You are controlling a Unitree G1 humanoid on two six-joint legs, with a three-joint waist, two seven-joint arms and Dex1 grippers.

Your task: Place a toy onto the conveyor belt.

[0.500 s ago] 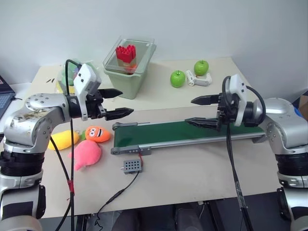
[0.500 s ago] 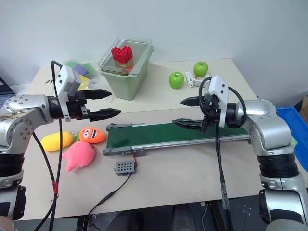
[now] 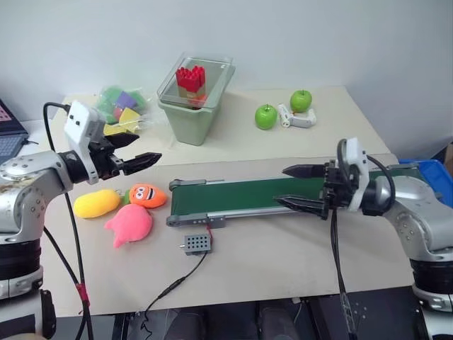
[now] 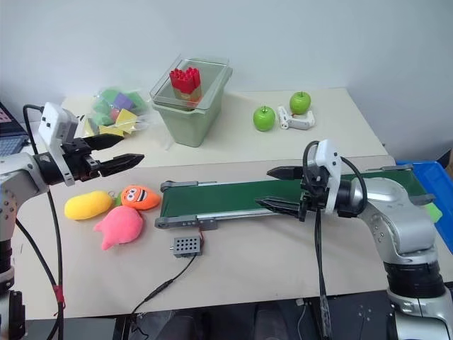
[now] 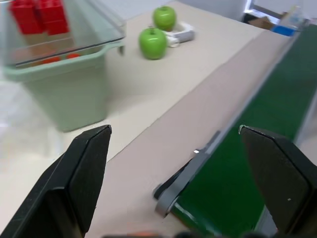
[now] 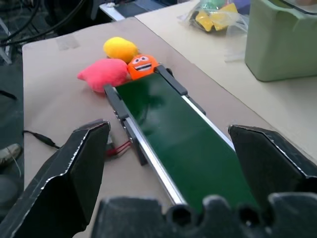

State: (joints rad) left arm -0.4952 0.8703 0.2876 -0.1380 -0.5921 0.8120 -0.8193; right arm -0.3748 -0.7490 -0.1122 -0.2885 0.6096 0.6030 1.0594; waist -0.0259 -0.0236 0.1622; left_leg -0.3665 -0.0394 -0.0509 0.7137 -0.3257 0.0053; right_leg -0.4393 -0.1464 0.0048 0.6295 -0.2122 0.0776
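Yellow toy lies on table left of conveyor belt w/ nothing on it yet; left pincer hangs wide above toy, prob. for pickup, right pincer wide over belt

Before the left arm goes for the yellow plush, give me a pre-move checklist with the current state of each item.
1. Left claw open and holding nothing: ok.
2. Right claw open and holding nothing: ok.
3. Yellow toy on the table, nothing lying on it: ok.
4. Orange plush lies very close beside the toy; whether they touch: cannot tell.
5. Conveyor belt surface free of objects: ok.
6. Right claw hovers over the belt's right part, which may limit the drop spot: not ok.
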